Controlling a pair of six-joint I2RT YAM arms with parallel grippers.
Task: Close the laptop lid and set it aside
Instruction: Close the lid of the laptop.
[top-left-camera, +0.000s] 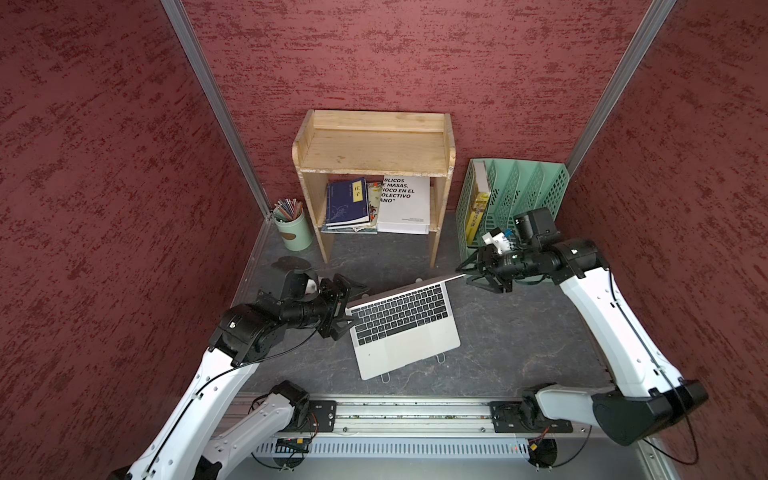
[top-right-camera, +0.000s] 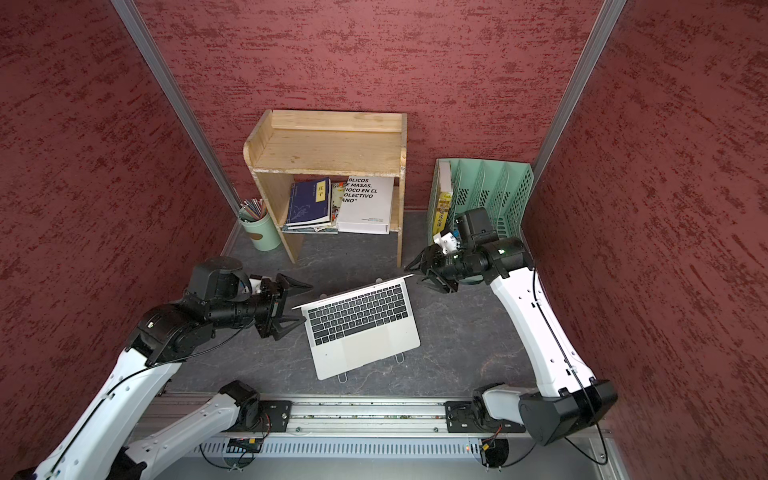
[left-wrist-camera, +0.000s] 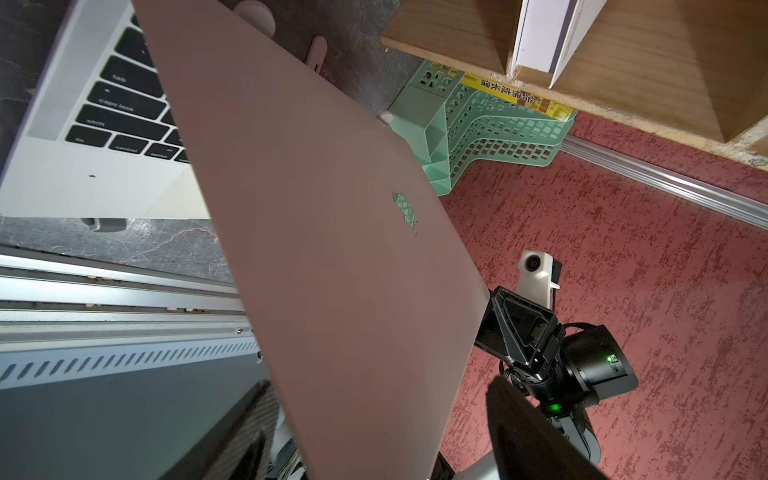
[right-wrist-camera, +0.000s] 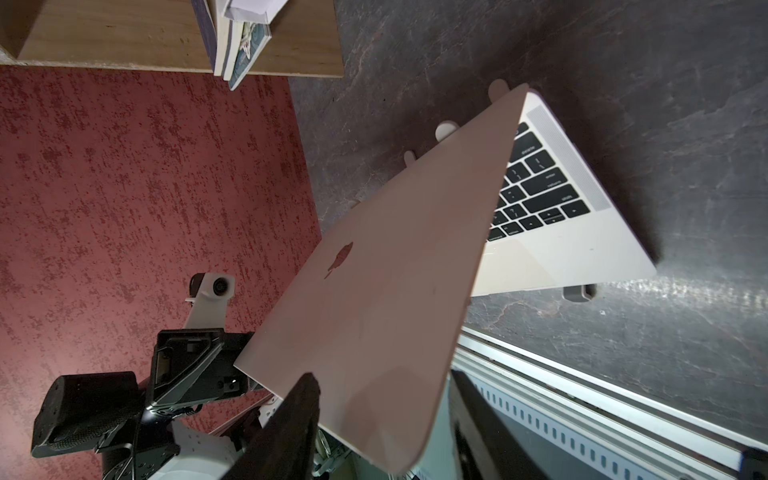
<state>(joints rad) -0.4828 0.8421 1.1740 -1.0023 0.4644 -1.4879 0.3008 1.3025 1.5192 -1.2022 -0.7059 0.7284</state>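
Note:
The laptop (top-left-camera: 405, 332) (top-right-camera: 361, 332) sits open on the dark table, its black keys facing up. The laptop lid (left-wrist-camera: 332, 249) (right-wrist-camera: 395, 291) stands upright and shows as a thin edge (top-left-camera: 407, 289) in both top views. My left gripper (top-left-camera: 359, 303) (left-wrist-camera: 382, 424) is open wide at the lid's left upper corner, one finger on either side of it. My right gripper (top-left-camera: 462, 275) (right-wrist-camera: 382, 378) straddles the right upper corner with its jaws much narrower. One right finger (right-wrist-camera: 291, 415) lies across the lid's outer face, and a gap shows on the screen side.
A white stand's feet (top-left-camera: 440, 357) poke out under the laptop. Behind it stands a wooden shelf (top-left-camera: 374, 141) with books and a white book (top-left-camera: 405, 203). A green file rack (top-left-camera: 511, 195) is back right, a pencil cup (top-left-camera: 293, 230) back left, and the arms' rail (top-left-camera: 407, 411) runs in front.

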